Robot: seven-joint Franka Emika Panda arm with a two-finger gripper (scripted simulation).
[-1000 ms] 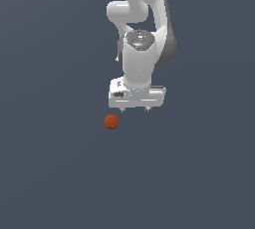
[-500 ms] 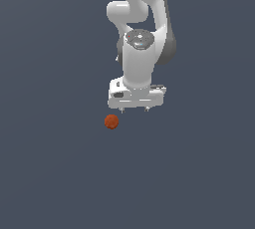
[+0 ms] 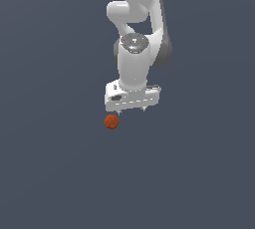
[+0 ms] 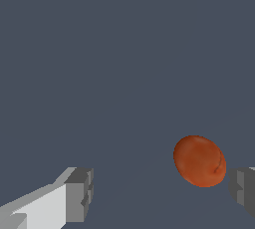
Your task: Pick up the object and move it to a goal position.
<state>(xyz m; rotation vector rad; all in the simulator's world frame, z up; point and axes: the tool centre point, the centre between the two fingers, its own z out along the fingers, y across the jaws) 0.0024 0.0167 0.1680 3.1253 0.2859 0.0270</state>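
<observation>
Legible text, labels, brands, numbers, signs: none were found in either view. No surface carried any readable marking.

The exterior view looks from well back, taking in the whole lower arm, the tool and a wide stretch of plain grey surface. The wrist view sits close behind the tool and faces along its fingers toward the same surface. Both views share the orange-red ball, small from outside and large from the wrist.
</observation>
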